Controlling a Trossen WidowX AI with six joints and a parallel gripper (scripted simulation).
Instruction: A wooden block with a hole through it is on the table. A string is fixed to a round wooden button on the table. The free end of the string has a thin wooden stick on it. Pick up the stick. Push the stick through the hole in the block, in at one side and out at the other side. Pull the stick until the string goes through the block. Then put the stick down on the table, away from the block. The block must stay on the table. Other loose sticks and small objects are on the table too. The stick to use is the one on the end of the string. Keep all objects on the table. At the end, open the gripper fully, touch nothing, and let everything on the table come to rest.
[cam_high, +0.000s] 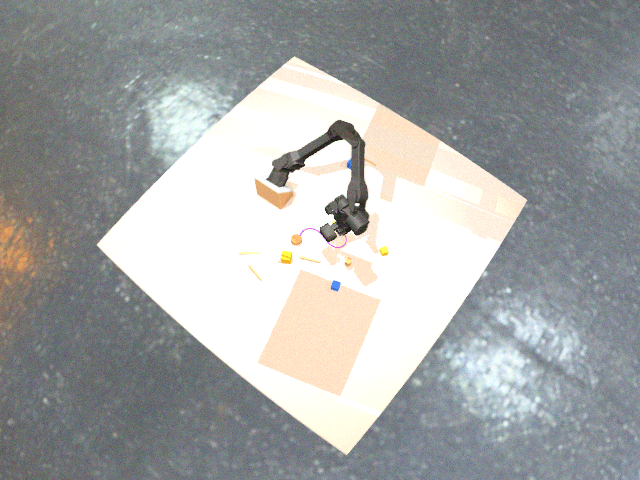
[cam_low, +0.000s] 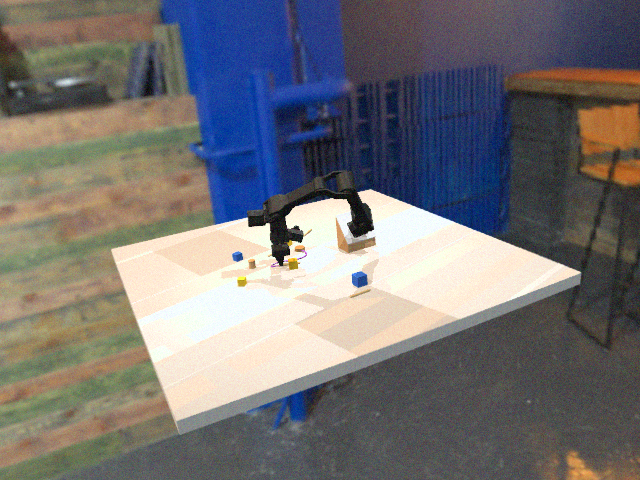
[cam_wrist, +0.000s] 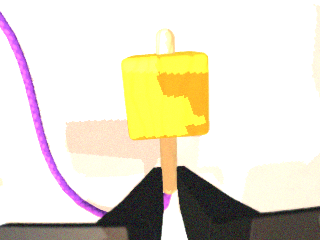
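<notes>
The yellow block (cam_low: 293, 263) (cam_wrist: 145, 100) stands on the table. My gripper (cam_low: 280, 264) (cam_wrist: 169, 174) is shut on the string end of the stick (cam_wrist: 168, 155), low over the table beside the block. In the wrist view the stick enters the block's near side and its rounded tip shows beyond the far side; the part inside is hidden. The purple string (cam_high: 310, 228) (cam_wrist: 37, 120) runs in a slack curve from the stick's held end to the round wooden button (cam_high: 296, 239) (cam_low: 299, 249). In the top view the arm mostly hides the block and fingertips.
Another yellow block (cam_high: 286, 257), a small yellow cube (cam_high: 384, 251) (cam_low: 241, 281), a wooden cylinder (cam_high: 348, 261) (cam_low: 251, 264), blue cubes (cam_high: 335, 285) (cam_low: 359, 279) and several loose sticks (cam_high: 249, 253) (cam_low: 360, 292) lie around. A brown wedge (cam_high: 272, 194) (cam_low: 356, 243) stands at the arm's base.
</notes>
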